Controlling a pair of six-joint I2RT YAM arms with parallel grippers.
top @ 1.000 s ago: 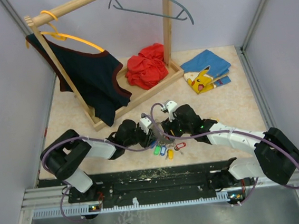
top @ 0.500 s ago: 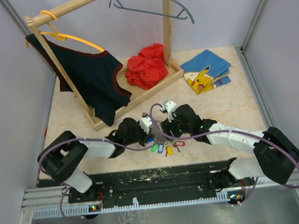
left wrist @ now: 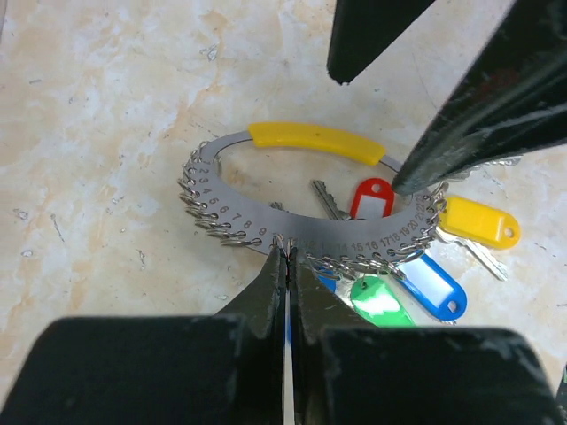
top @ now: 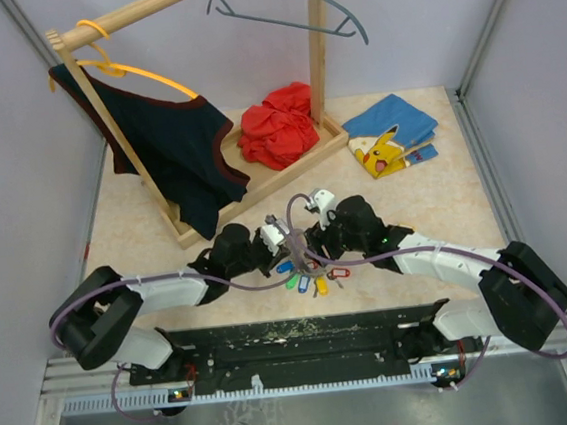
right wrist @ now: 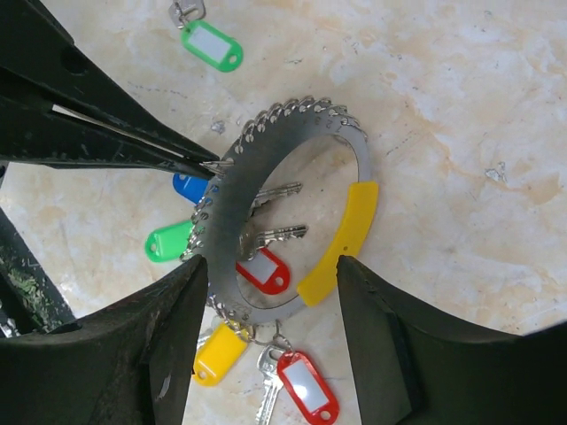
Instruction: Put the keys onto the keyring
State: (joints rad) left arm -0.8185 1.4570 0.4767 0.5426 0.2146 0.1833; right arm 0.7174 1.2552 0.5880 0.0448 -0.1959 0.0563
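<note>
Left gripper (left wrist: pixel 285 255) tight on keyring (left wrist: pixel 232 220) rim, keys (left wrist: pixel 431 283) along its edge.

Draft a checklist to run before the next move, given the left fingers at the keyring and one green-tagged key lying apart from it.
1. Left gripper shut, tips at the edge of the keyring: ok.
2. Ring's band really pinched between those tips: cannot tell.
3. Right gripper open, fingers straddling the ring by its yellow curved piece: ok.
4. Every key hooked on: not ok; the green-tagged key lies apart on the table.
5. That key uncovered, nothing lying on it: ok.
</note>
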